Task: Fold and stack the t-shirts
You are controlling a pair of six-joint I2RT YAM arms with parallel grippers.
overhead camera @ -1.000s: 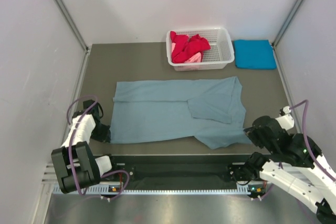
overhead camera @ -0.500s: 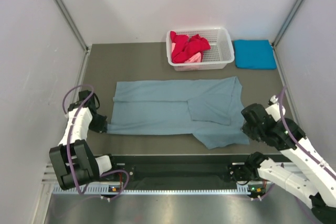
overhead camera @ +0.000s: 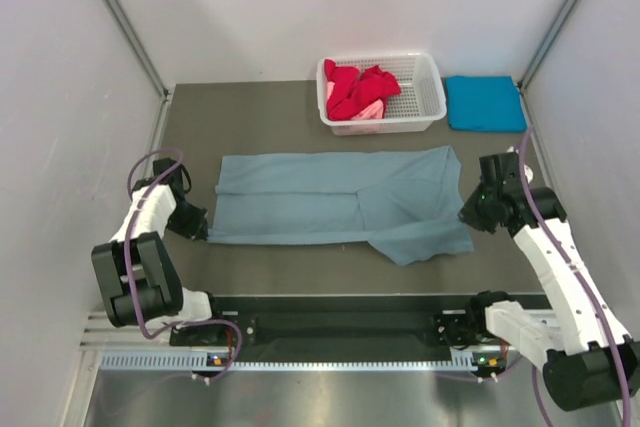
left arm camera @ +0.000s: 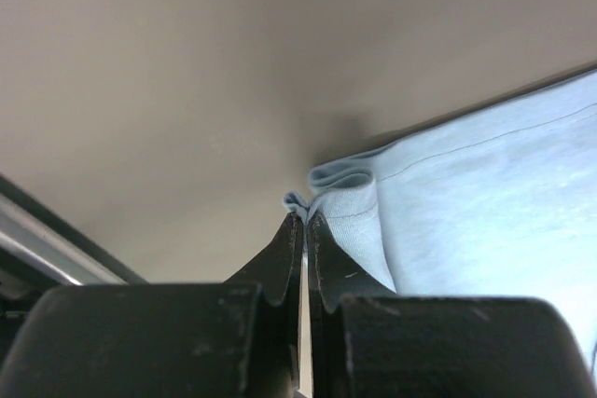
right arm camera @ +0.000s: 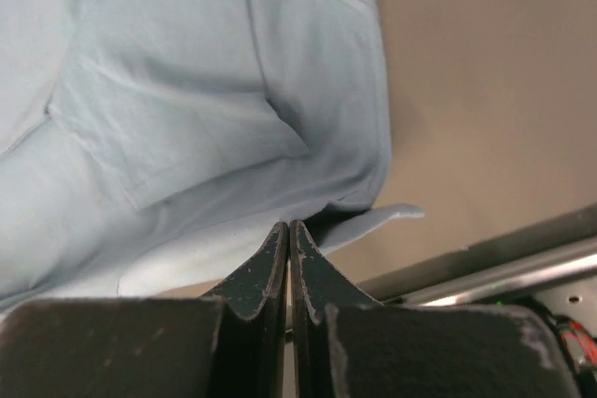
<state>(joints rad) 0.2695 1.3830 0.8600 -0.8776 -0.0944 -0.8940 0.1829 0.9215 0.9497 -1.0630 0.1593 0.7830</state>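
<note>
Jaws of both arms clamped on grey-blue t-shirt (overhead camera: 300,202) ends, arms low, outstretched

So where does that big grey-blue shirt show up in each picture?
Top external: grey-blue shirt spread flat mid-table, between the arms.
Left wrist: shirt at right, corner pinched in the left fingers.
Right wrist: shirt upper left, edge pinched in the right fingers.
Shared landmark: the brown table.
</note>
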